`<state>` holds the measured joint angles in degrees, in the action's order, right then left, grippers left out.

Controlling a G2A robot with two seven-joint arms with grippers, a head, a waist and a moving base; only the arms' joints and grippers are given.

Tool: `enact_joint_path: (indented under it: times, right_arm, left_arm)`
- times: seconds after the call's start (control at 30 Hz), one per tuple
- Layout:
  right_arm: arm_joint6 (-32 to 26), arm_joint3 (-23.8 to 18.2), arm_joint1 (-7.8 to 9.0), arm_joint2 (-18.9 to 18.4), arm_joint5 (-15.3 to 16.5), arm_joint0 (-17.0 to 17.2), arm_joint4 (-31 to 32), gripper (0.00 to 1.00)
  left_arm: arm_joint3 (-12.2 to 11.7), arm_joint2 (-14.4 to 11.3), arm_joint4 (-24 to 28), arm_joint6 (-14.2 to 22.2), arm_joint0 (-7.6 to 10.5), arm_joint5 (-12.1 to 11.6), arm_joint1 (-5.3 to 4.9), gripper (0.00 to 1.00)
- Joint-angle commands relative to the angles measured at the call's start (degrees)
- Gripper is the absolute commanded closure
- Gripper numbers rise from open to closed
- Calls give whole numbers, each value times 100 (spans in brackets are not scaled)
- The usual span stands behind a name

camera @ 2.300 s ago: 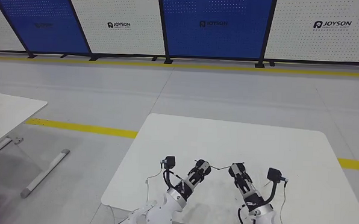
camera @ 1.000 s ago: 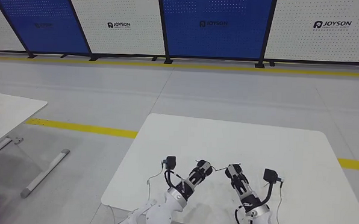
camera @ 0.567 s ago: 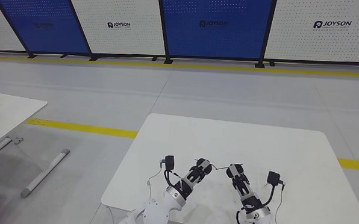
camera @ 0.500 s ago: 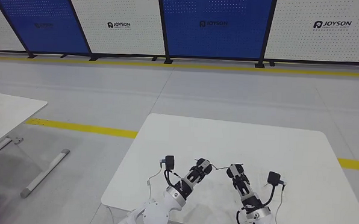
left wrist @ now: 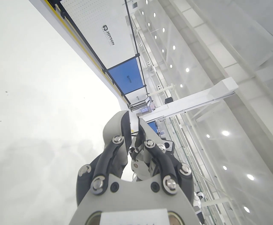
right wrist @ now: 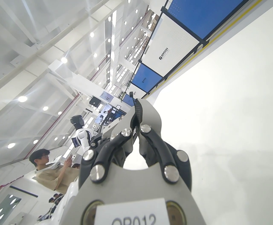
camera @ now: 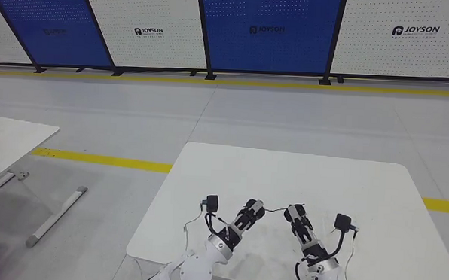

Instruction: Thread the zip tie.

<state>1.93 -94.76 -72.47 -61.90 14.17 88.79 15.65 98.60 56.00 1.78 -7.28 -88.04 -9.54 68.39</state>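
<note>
Between left pincer (camera: 254,210) and right pincer (camera: 292,211), zip tie (camera: 274,211) spans sideways.

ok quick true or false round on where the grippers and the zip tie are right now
1. The left gripper and right gripper hang over the white table, tips toward each other. True.
2. The right gripper is wide open and empty. False: it is shut on the zip tie, whose end pokes out past its tip.
3. The zip tie lies flat at the table's far edge. False: it spans the gap between the two grippers.
4. A second white table stands off to one side. True.
</note>
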Motion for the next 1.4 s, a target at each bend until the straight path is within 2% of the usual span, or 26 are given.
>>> enact_joint_path:
  times: [0.0,0.27,0.4,0.53,0.73,0.77,0.8,1.07,1.37]
  right_arm:
    - [6,-1,-5,-3,-15,1,19,100]
    - [25,-9,-29,-17,-44,15,87,100]
    - [11,-14,-39,-26,-55,21,97,100]
    - [7,-21,-48,-43,-45,32,106,100]
    - [0,-28,-56,-86,0,68,116,100]
    - [-3,-27,-57,-91,6,72,116,100]
    - [-8,-23,-59,-98,13,76,116,100]
    - [-44,-15,-70,-134,41,97,136,100]
    - [-204,-39,-86,-116,-123,77,243,100]
  left_arm:
    - [5,4,-24,-1,-9,6,5,80]
    - [-46,-83,-371,48,2,97,29,76]
    - [-68,-166,-572,-81,25,143,58,74]
    - [-106,-216,-609,-110,77,199,88,80]
    - [-159,-266,-649,-115,119,264,123,84]
    - [-167,-268,-646,-114,126,273,128,94]
    - [-177,-271,-639,-118,133,281,135,100]
    - [-184,-278,-661,-112,129,235,163,100]
    - [-152,-251,-730,-38,71,119,173,100]
